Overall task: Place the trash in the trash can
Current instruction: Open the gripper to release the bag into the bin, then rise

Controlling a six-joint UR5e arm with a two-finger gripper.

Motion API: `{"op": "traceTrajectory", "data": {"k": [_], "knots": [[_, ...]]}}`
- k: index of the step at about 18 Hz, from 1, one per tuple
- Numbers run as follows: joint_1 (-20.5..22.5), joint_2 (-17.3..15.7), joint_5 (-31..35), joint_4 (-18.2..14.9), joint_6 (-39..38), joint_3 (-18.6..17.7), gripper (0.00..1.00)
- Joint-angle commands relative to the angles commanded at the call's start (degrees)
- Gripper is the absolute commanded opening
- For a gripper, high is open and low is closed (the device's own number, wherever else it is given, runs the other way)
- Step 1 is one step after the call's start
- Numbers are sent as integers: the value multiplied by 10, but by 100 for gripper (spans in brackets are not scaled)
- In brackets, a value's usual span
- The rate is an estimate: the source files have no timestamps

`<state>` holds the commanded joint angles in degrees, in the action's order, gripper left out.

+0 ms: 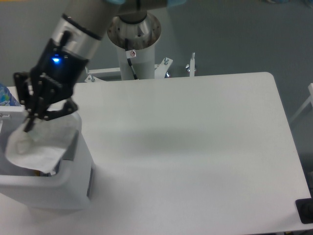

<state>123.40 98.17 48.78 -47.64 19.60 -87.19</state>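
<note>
Your gripper [30, 122] hangs over the open top of the trash can [73, 183] at the left edge of the white table [195, 147]. Its black fingers [35, 113] are clenched on the upper edge of the wrapper [36, 149], and the sheet dangles below them, whitish and translucent, slightly crumpled, held clear of the table. The wrapper's lower part lies in front of the can's opening and covers most of it from this camera; you cannot tell whether the sheet touches the rim or the inner walls. A small yellowish bit shows just under the wrapper's lower edge, inside the can; what it is cannot be made out. The crushed bottle cannot be seen in this view, since the wrapper hides the can's interior.

The trash can stands upright, its grey handle panel [70, 145] facing the middle of the table. The arm's wrist [68, 46] slants down from the top of the frame, with a blue light [55, 60] lit on it. The arm's grey-white base column [136, 49] stands behind the far edge of the table. A blue and white object [6, 96] is partly visible at the left border, behind the can.
</note>
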Motion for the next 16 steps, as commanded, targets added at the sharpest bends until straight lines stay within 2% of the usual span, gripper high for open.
{"op": "traceTrajectory", "data": {"k": [1,2,6,8,11,16], "knots": [[0,1,0,1,1,-3,90],[0,1,0,1,3,-4,100],[1,1,0,2,6,-9,100],[17,4,1,3,6,-6,100],[85,18,8,0,45,-9,100],[172,34,76,-2,153,-25,100]]}}
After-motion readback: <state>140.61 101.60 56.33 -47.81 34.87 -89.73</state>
